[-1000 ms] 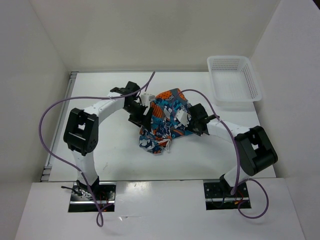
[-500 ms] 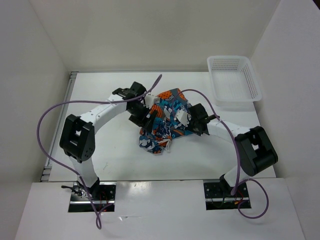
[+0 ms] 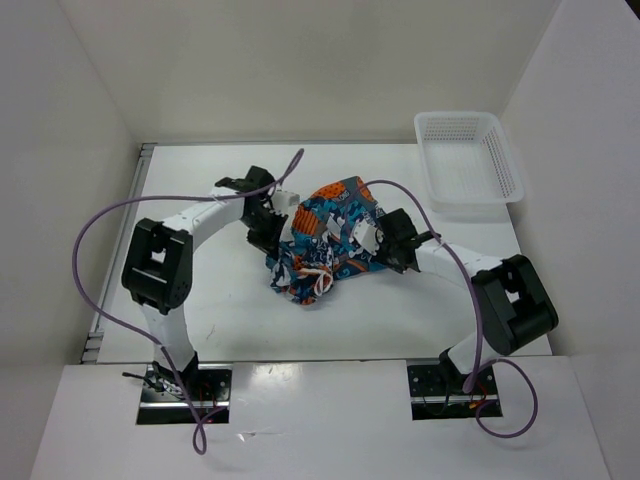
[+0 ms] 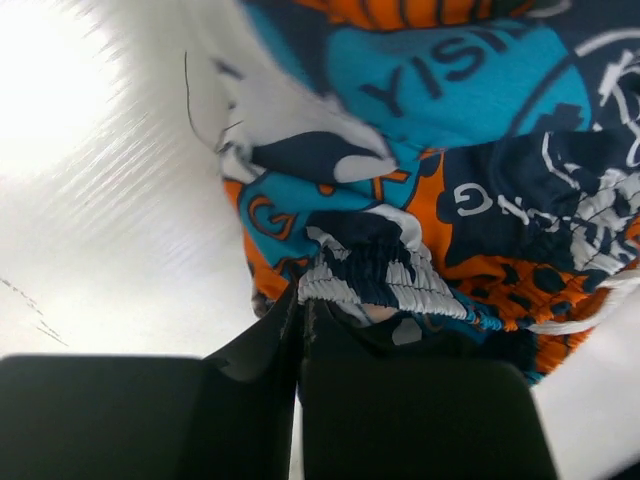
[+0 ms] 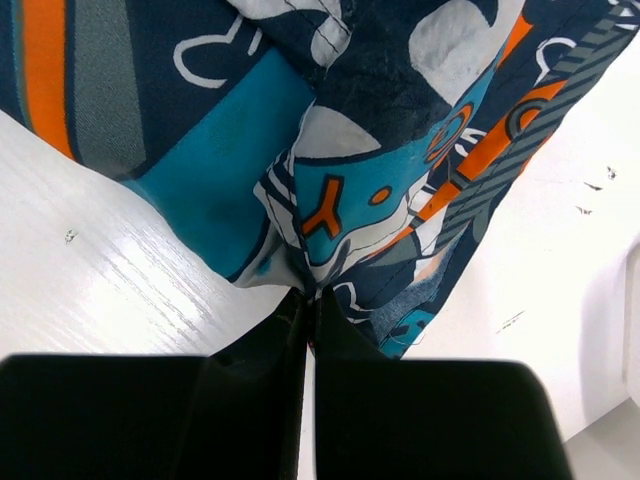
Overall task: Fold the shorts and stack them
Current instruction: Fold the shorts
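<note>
The shorts, a patchwork of teal, orange, white and dark blue, lie bunched in the middle of the white table. My left gripper is at their left edge. In the left wrist view it is shut on the gathered white and navy waistband of the shorts. My right gripper is at the right edge of the bundle. Seen from the right wrist, the gripper is shut on a fold of the shorts. A white drawstring trails at the near end.
A white plastic mesh basket stands at the back right corner of the table. White walls close in the left, back and right sides. Purple cables loop off both arms.
The left gripper was open over the shorts; it has shut on the waistband and drawn back to the left, pulling the near part of the bundle leftward. The right arm has not moved.
</note>
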Controlling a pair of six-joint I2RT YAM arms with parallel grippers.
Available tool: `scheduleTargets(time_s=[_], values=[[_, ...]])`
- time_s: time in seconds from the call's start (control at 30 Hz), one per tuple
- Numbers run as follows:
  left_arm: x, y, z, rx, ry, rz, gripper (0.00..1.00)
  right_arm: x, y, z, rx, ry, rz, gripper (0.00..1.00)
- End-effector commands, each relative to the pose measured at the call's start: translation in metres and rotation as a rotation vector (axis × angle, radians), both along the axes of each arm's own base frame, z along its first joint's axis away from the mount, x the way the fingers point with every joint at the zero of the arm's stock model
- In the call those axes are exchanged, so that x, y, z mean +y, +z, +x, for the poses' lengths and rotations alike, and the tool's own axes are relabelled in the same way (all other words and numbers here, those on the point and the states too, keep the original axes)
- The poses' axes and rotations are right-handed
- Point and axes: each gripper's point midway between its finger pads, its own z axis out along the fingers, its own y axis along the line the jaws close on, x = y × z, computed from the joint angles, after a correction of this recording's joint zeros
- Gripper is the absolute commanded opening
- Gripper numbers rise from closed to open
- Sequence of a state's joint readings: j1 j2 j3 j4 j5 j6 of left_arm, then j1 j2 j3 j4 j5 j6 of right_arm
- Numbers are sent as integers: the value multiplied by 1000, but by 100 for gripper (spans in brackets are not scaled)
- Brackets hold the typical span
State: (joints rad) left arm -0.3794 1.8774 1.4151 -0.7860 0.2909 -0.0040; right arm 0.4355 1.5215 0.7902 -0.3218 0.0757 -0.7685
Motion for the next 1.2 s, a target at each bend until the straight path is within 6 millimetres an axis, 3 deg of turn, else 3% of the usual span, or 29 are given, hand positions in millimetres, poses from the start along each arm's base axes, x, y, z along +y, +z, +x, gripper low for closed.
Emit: scheduleTargets(time_s=[0.0, 0.1, 0.13, 0.2, 0.23, 0.33, 0.43, 0.67, 0.77, 0.8, 0.9, 0.97, 1.0, 1.13, 1.17], values=[[16, 4, -13, 168, 81, -161, 0, 1, 14, 4, -51, -15, 28, 0], [30, 21, -10, 270, 174, -325, 0, 15, 36, 16, -61, -29, 96, 0], [55, 20, 4, 273, 260, -367, 0, 23, 53, 26, -88, -41, 134, 0], [78, 17, 17, 299, 349, -448, 0, 31, 63, 32, -90, -33, 165, 0], [107, 13, 26, 287, 435, -471, 0, 34, 66, 36, -93, -53, 182, 0], [146, -1, 32, 319, 568, -554, 0, 47, 87, 54, -130, -59, 235, 0], [171, -7, 31, 323, 653, -613, 0, 53, 100, 65, -152, -64, 252, 0], [185, -6, 30, 324, 692, -609, 0, 70, 144, 100, -227, -73, 304, 0], [190, 4, 32, 334, 700, -573, 0, 72, 175, 123, -309, -93, 311, 0], [191, 6, 33, 343, 702, -574, 0, 73, 197, 135, -352, -106, 339, 0], [212, 16, 40, 308, 735, -533, 0, 69, 211, 146, -390, -116, 325, 0], [225, 12, 35, 327, 767, -481, 0, 68, 203, 144, -375, -117, 318, 0], [228, 8, 31, 354, 786, -486, 0, 65, 188, 139, -344, -119, 301, 0], [204, -9, -10, 605, 797, -448, 0, 56, 149, 109, -267, -57, 212, 0], [200, -9, -15, 628, 786, -425, 0, 54, 125, 93, -223, -39, 161, 0]])
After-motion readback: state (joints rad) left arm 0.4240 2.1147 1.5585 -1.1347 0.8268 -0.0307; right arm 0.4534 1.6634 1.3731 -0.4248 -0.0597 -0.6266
